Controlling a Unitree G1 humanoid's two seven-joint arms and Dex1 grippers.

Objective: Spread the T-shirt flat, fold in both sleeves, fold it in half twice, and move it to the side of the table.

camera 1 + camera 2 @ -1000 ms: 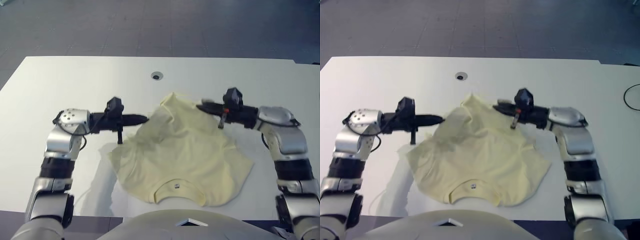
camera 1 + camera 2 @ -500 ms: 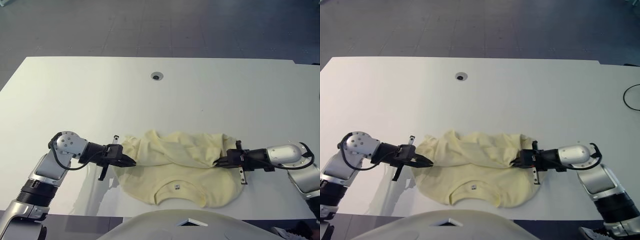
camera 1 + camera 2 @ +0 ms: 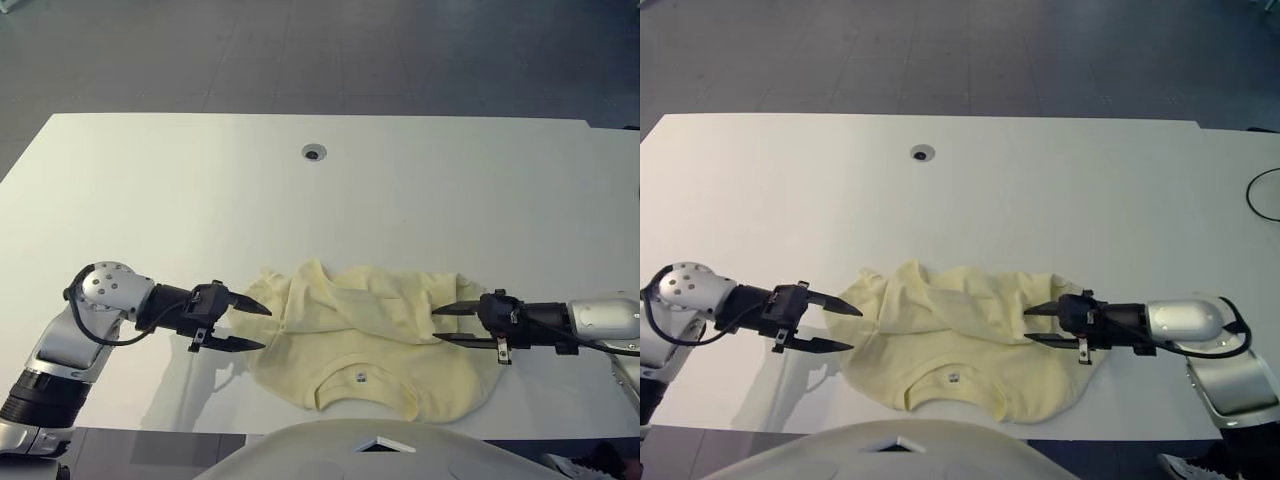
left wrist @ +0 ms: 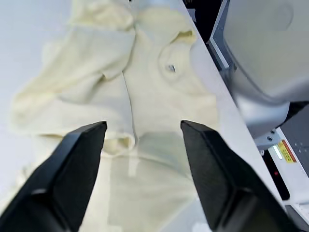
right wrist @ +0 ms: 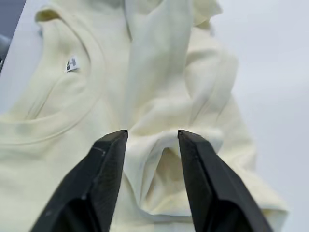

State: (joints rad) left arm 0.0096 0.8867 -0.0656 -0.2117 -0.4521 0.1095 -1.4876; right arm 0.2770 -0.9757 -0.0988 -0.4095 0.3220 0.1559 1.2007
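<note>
You see the soft yellow shirt (image 3: 370, 345) lying rumpled near the front edge of the table (image 3: 200, 200), between your left gripper (image 3: 262, 329) and right gripper (image 3: 437, 325). Each reaches low toward it, jaws spread, holding nothing. In the left wrist view the black fingers (image 4: 72, 174) gape over a creased side of the shirt, and in the right wrist view they stand apart above a folded bump.

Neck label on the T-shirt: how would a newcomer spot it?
On the white table, a pale yellow T-shirt lies crumpled at the near edge. Its round collar opens toward the robot; the neck label is the small grey tag inside it, the cloth's only dark mark.
</note>
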